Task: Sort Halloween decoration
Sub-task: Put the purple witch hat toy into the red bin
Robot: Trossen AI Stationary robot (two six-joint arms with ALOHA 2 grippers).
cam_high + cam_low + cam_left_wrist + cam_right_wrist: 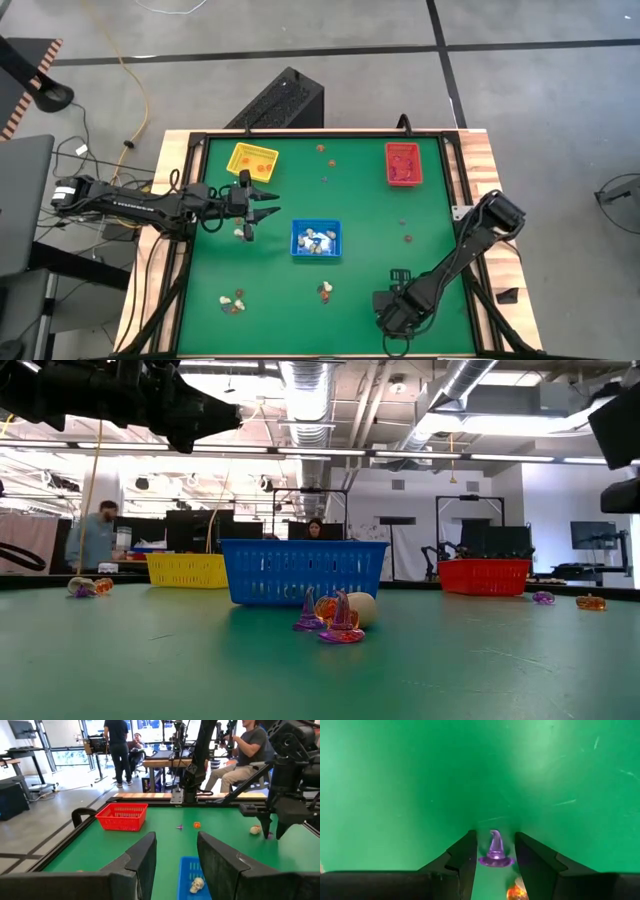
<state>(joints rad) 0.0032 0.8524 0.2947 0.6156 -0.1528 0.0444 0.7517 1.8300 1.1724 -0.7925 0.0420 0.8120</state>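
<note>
Tiny Halloween trinkets lie scattered on the green table (200, 250). One cluster (325, 292) sits near the front edge and shows in the low view as purple witch hats (335, 622) beside a whitish piece (363, 608). My right gripper (381, 312) is low over the table, to the right of this cluster, and open. In its wrist view a purple hat (495, 851) lies on its side between the two fingers, with an orange piece (517, 892) beside it. My left gripper (264, 206) hovers open and empty, left of the blue tray (316, 239), which holds several trinkets, among them a skull (197, 884).
A yellow tray (252, 161) stands at the far left and a red tray (403, 164) at the far right. More trinkets lie at the near left (232, 301), at mid right (405, 237) and at the far middle (326, 160). People are in the room beyond the table.
</note>
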